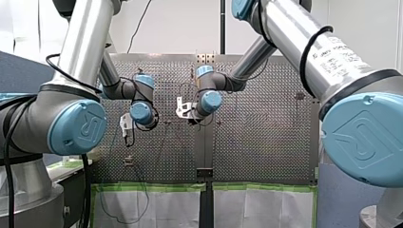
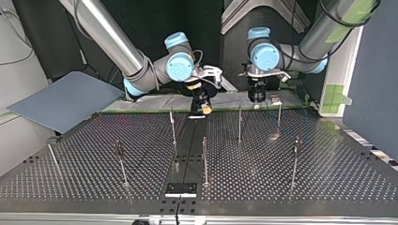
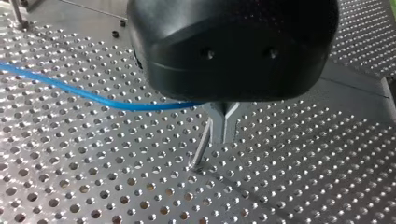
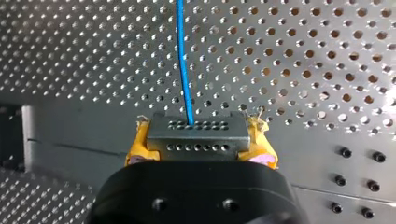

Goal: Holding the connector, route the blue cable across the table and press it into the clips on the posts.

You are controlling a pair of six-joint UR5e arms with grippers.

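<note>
In the right wrist view my right gripper (image 4: 200, 126) is shut with its yellow pads (image 4: 138, 147) on a grey perforated connector (image 4: 196, 140). The blue cable (image 4: 183, 60) leaves the connector's top and runs straight ahead over the table. In the left wrist view the same blue cable (image 3: 84, 93) comes in from the side and ends at my left gripper (image 3: 223, 122), whose metal fingers (image 3: 229, 127) are shut on it, just above a thin post (image 3: 201, 149). In the top view my right gripper (image 2: 202, 107) and my left gripper (image 2: 257, 97) hang side by side at the table's far edge.
Several thin posts stand on the perforated table (image 2: 328, 173), among them one (image 2: 172, 124) near my right gripper and one (image 2: 240, 123) near my left. A black plate (image 2: 180, 189) lies at the near edge. A grey-blue sheet (image 2: 61, 98) lies at the top view's left.
</note>
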